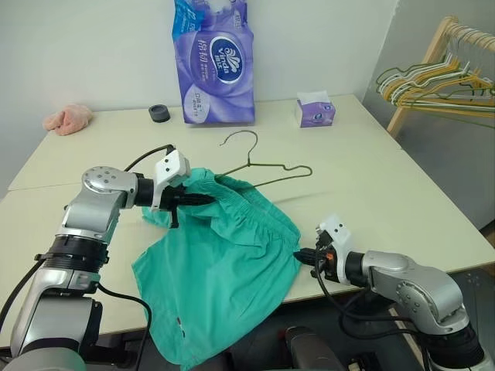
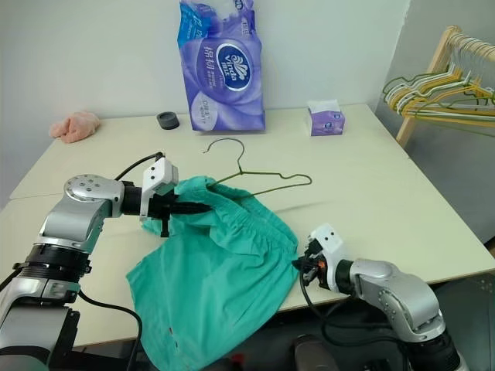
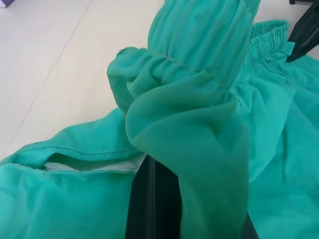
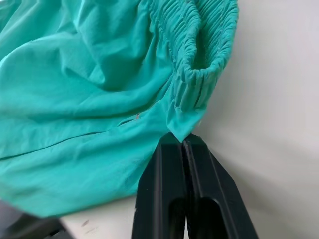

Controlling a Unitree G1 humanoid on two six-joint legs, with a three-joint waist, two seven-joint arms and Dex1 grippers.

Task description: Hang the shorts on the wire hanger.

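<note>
Shorts (image 1: pixel 224 255) cover wire hanger (image 1: pixel 267 166) lower part, L gripper (image 1: pixel 203 199) & R gripper (image 4: pixel 183 144) both clamp waistband

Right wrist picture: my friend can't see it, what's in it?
The robot's right hand has its two black fingers shut on a corner of the teal-green shorts, just below the gathered waistband. The shorts lie rumpled on a pale table.
</note>
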